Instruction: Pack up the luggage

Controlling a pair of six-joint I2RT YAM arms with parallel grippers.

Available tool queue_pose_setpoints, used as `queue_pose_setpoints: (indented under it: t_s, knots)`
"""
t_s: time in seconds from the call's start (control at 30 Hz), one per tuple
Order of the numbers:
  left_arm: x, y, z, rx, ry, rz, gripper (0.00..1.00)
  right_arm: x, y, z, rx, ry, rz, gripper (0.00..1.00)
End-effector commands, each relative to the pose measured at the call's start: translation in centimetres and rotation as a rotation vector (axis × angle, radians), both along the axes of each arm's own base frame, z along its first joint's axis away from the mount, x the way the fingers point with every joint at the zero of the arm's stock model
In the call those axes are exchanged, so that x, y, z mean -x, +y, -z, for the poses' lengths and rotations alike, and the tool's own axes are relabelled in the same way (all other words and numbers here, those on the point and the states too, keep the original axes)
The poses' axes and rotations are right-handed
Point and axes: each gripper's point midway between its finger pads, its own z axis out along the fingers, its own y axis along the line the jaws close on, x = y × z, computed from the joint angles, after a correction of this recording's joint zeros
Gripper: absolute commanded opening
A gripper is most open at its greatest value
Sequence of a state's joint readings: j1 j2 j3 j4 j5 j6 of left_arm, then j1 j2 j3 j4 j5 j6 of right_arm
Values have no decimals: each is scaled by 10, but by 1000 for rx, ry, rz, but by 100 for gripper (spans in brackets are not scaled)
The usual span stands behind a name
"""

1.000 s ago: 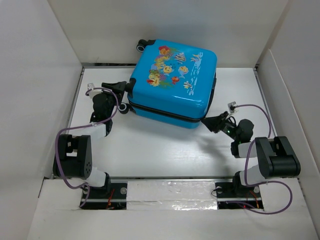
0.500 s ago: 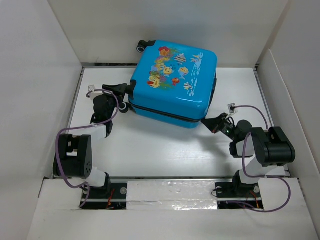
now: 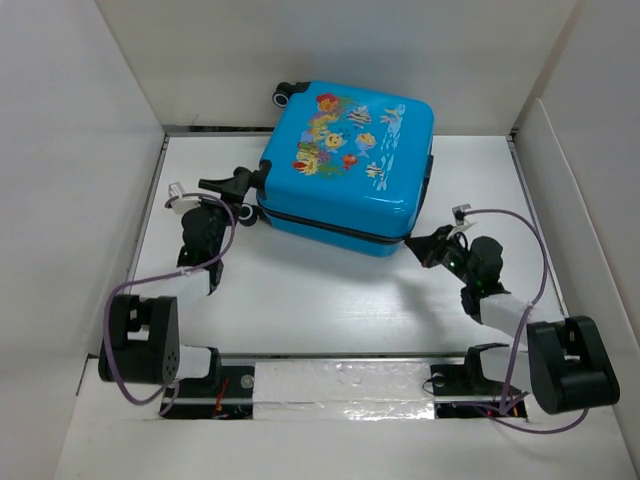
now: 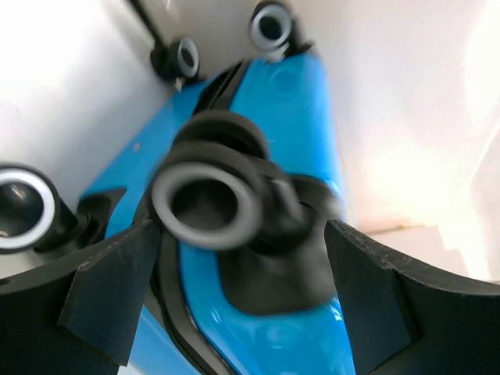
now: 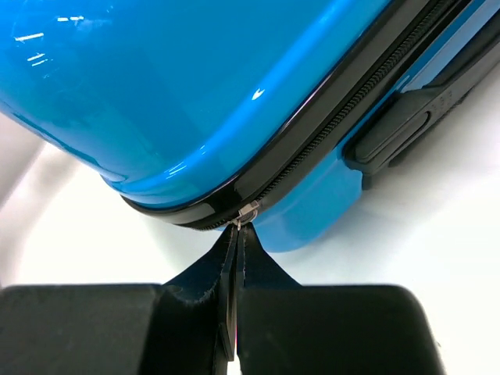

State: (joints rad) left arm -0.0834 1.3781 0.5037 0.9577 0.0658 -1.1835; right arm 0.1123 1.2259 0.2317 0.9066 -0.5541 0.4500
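Note:
The blue luggage (image 3: 345,165) lies flat and closed at the back of the table, fish print up. My left gripper (image 3: 232,183) is open at its left end, its fingers either side of a black-and-white caster wheel (image 4: 207,205) and its mount; more wheels (image 4: 269,23) show beyond. My right gripper (image 3: 425,245) is at the luggage's near right corner, shut on the zipper pull (image 5: 247,212) where the black zipper track (image 5: 351,109) bends round the corner. The blue shell (image 5: 180,70) fills the top of the right wrist view.
White walls box in the table on the left (image 3: 60,200), back (image 3: 330,50) and right (image 3: 600,230). A taped white strip (image 3: 345,390) runs along the near edge between the arm bases. Purple cables loop from both arms.
The right arm's elbow has dropped toward the near right corner while its gripper stayed at the luggage corner. The left gripper has shifted slightly toward the near side along the luggage's left end.

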Motion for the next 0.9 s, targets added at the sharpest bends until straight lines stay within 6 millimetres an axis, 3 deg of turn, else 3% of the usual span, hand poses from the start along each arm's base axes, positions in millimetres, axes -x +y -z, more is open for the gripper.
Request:
queue_pose_setpoints:
  t_s: [0.0, 0.03, 0.07, 0.1, 0.17, 0.23, 0.3, 0.33, 0.37, 0.4, 0.47, 0.5, 0.57, 0.7, 0.87]
  knots:
    - [18, 14, -72, -93, -229, -93, 86, -12, -3, -24, 128, -61, 36, 0]
    - [22, 6, -68, -123, -198, -91, 86, -9, -2, -23, 138, -39, 34, 0]
    - [30, 13, -84, -136, -231, -146, 85, -10, -2, -29, 143, -48, 35, 0]
    - [35, 14, -86, -168, -236, -164, 85, -9, -2, -26, 146, -32, 36, 0]
    - [50, 13, -98, -179, -276, -177, 73, -9, 0, -25, 142, -20, 33, 0]
    - [60, 1, -100, -239, -289, -145, 23, -7, 0, -19, 143, 5, 32, 0]
    - [74, -41, -95, -292, -290, -24, 3, -3, 2, -17, 139, 17, 26, 0]
    - [80, -61, -87, -360, -294, 35, 0, 0, 1, -13, 140, 32, 28, 0]
    - [95, -103, -67, -393, -266, 141, 0, 2, 3, -16, 140, 27, 24, 0]
    - [104, -123, -54, -429, -250, 188, 0, 5, 5, -14, 145, 33, 23, 0]
    - [113, -152, -19, -568, -188, 220, 0, 8, 6, -12, 161, 46, 25, 0]
    - [126, -177, -9, -597, -182, 286, 0, 10, 6, -14, 166, 41, 35, 0]
    - [126, -202, 16, -636, -126, 375, 0, 14, 7, -13, 170, 52, 30, 0]
    - [124, -222, 22, -600, -117, 435, 0, 20, 12, -18, 176, 47, 34, 0]
    - [107, -244, 23, -633, -116, 459, 1, 31, 26, -22, 180, 48, 4, 0]
